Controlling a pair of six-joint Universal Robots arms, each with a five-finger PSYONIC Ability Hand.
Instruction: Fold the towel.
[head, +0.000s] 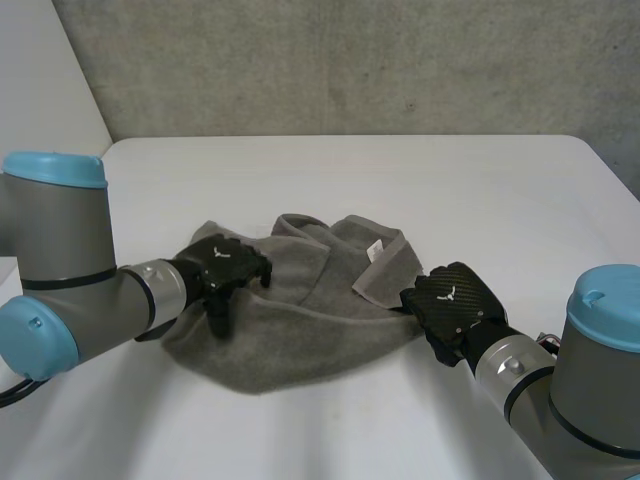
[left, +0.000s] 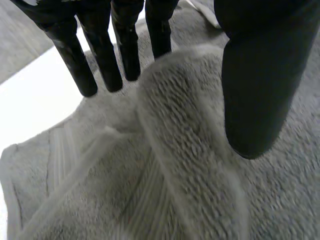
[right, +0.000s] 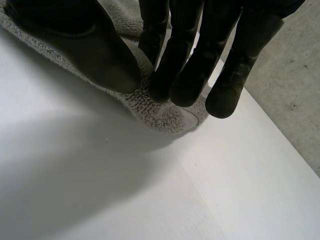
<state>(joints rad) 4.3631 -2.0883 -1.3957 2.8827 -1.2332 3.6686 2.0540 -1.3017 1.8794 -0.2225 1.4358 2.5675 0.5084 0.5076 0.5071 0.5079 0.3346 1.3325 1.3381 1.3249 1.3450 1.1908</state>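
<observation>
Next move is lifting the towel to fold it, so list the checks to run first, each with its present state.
1. Right hand pinching the towel at a corner: ok.
2. Left hand gripping the raised ridge of towel under it: not ok, the hand is open.
3. Towel spread flat: not ok, it is bunched, with its far side folded over.
4. Towel wholly on the table: not ok, the right hand holds its corner up.
5. Arms uncrossed, one hand on each side of the towel: ok.

A white tabletop (head: 480, 200) with rounded far corners spreads from 3 o'clock round to 9 o'clock. Beyond its far edge, at 12 o'clock, stands a rough grey concrete wall (head: 350, 60). A plain white panel (head: 40, 80) rises at 10 o'clock.
</observation>
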